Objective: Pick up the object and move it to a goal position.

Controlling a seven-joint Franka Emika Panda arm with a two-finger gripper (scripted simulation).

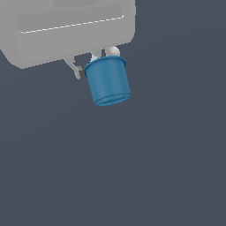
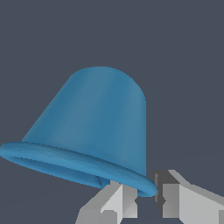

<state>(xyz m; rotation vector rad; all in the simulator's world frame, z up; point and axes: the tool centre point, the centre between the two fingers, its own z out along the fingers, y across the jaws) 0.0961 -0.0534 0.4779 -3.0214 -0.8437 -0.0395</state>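
The blue cup (image 1: 108, 84) hangs in the air just under the grey robot hand, rim up by the fingers and base pointing down and slightly tilted. My gripper (image 1: 89, 65) is shut on the cup's rim on the exterior view's left side. In the wrist view the cup (image 2: 96, 118) takes up the left and middle of the frame. Its protruding rim sits between the two grey fingertips (image 2: 114, 202) of my gripper (image 2: 146, 194). The rest of the cup sticks out beyond the fingers.
The grey robot hand body (image 1: 66, 26) fills the upper part of the exterior view's left. Around the cup there is only a plain dark grey background (image 1: 167, 167).
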